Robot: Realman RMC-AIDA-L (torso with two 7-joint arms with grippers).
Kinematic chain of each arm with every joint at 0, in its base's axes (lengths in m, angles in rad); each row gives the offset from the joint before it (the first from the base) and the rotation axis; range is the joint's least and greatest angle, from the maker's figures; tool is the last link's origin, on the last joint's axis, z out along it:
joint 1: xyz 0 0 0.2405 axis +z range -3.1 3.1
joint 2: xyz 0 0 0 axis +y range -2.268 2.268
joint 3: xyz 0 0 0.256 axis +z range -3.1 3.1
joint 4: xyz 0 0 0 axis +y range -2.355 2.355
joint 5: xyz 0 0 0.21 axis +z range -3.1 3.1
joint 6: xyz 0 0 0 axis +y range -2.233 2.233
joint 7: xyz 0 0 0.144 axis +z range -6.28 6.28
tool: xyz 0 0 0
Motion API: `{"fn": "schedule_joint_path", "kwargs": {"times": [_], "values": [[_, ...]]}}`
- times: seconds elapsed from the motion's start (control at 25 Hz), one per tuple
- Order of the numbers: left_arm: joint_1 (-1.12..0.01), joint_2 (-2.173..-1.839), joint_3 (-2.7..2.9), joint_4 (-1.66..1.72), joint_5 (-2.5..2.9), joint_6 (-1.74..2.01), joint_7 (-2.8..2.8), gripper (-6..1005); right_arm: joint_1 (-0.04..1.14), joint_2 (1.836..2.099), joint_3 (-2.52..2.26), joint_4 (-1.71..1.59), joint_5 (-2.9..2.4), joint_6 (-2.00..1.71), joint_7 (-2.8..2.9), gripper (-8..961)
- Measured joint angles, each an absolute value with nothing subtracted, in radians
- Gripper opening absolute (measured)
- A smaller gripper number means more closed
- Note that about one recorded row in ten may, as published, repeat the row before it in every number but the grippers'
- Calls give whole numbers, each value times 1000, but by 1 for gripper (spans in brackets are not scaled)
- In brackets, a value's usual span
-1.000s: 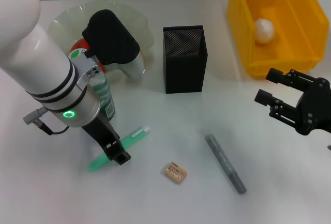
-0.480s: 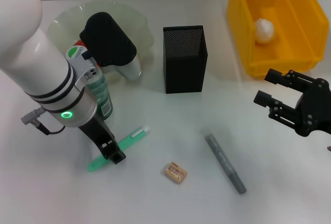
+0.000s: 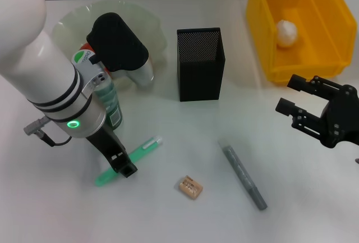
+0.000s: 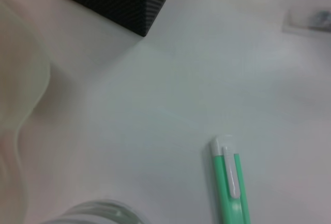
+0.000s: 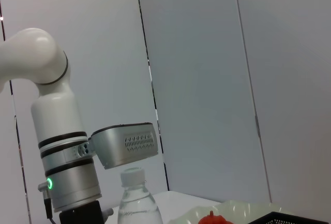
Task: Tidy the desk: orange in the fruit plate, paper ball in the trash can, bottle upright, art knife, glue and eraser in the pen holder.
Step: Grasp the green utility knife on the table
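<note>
The left hand (image 3: 122,163) sits low over the glue (image 3: 130,160); whether it grips is unclear. The bottle (image 3: 106,100) stands just behind it. The right hand (image 3: 296,100) hovers open, empty.

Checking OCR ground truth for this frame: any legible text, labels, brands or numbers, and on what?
None can be read.
Tiny tan rectangular eraser: dark printing on its face, too small to read.
Clear plastic bottle with green label: print mostly hidden behind the left arm, not legible.
Slim grey art knife: faint marks, unreadable.
Translucent green glue stick: no text visible.
Black mesh pen holder and yellow trash can: no markings.
</note>
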State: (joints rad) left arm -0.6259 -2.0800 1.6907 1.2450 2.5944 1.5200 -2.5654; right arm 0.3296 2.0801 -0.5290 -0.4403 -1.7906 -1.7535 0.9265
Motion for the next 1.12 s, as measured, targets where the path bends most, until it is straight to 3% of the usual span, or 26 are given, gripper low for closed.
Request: {"fn": "schedule_joint_path", "kwargs": {"times": [0.76, 1.0, 1.12], "values": [[-627, -2080, 1707, 1242, 2597, 1514, -2567, 391, 322, 2080, -525, -440, -1791, -1750, 926, 574], [-629, -2080, 1716, 1247, 2597, 1514, -2567, 392, 322, 2080, -527, -439, -1791, -1747, 926, 574], [-629, -2080, 1718, 1244, 2598, 1514, -2567, 316, 322, 2080, -527, -439, -1790, -1747, 926, 574]]}}
